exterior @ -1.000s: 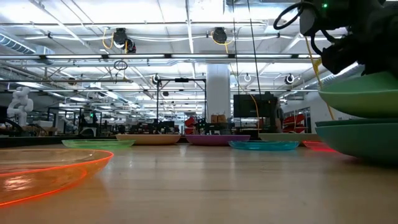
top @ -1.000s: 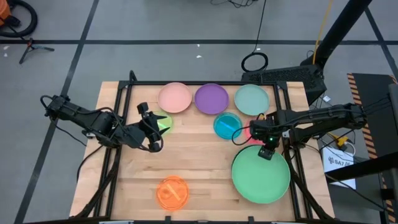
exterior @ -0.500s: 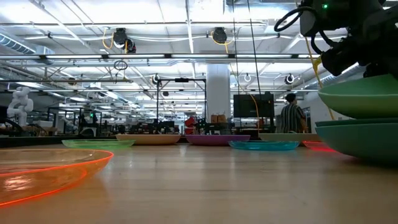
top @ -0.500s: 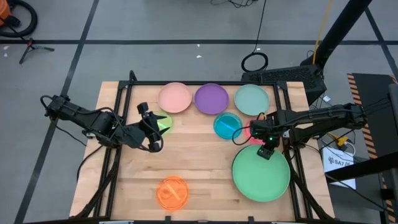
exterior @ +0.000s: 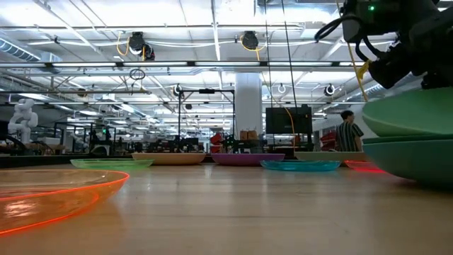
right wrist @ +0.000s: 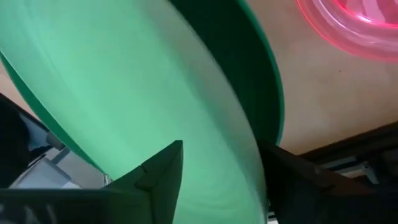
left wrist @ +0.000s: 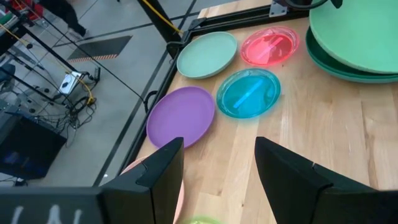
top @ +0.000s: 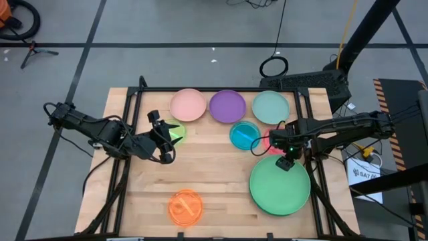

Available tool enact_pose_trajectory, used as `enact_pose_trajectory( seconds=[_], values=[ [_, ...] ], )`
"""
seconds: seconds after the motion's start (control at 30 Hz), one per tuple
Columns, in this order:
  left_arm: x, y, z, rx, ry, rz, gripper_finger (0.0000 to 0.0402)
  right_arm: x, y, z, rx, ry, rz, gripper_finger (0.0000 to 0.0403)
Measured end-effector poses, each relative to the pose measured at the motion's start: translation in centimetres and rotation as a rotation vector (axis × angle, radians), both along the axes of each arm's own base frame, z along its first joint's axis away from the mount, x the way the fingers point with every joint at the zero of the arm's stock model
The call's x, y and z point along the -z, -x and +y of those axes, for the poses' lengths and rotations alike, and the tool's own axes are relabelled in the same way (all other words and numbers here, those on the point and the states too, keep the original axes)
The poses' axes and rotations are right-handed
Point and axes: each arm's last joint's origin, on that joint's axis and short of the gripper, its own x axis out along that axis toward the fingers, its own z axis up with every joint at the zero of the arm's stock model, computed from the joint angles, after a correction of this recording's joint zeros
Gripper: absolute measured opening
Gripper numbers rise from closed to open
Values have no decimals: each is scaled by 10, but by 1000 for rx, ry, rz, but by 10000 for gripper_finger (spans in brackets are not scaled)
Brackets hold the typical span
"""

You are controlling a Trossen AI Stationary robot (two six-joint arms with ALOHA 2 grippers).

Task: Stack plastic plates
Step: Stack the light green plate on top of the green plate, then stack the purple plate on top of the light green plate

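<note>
Right hand (top: 285, 163) released, hovering at green plate's (top: 281, 189) rim, plate lying on another green plate (exterior: 417, 157); left hand (top: 159, 137) waiting open beside yellow-green plate (top: 175, 131)

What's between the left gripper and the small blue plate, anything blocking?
Nothing blocking. From the left gripper, mostly bare wood runs to the blue plate; the yellow-green plate lies right by the gripper, at the near end of that line, and the purple plate sits farther back.

No legible text or labels.

Surface (top: 214, 181) centre is bare wood; plates line the far edge, green stack (top: 281, 187) blocks near-right, orange plate (top: 185, 205) near-left.
</note>
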Motion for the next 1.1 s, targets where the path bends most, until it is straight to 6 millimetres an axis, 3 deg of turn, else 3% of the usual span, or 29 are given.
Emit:
enact_pose_trajectory(
  seconds=[0.37,0.87,1.1],
  values=[
    [0,0,0,0,-1,0,202,0,4,0,43,3,67,228],
    [0,0,0,3,-6,3,202,-2,16,0,77,9,206,228],
    [0,0,0,3,-7,7,202,-2,13,0,100,17,182,228]
  ],
)
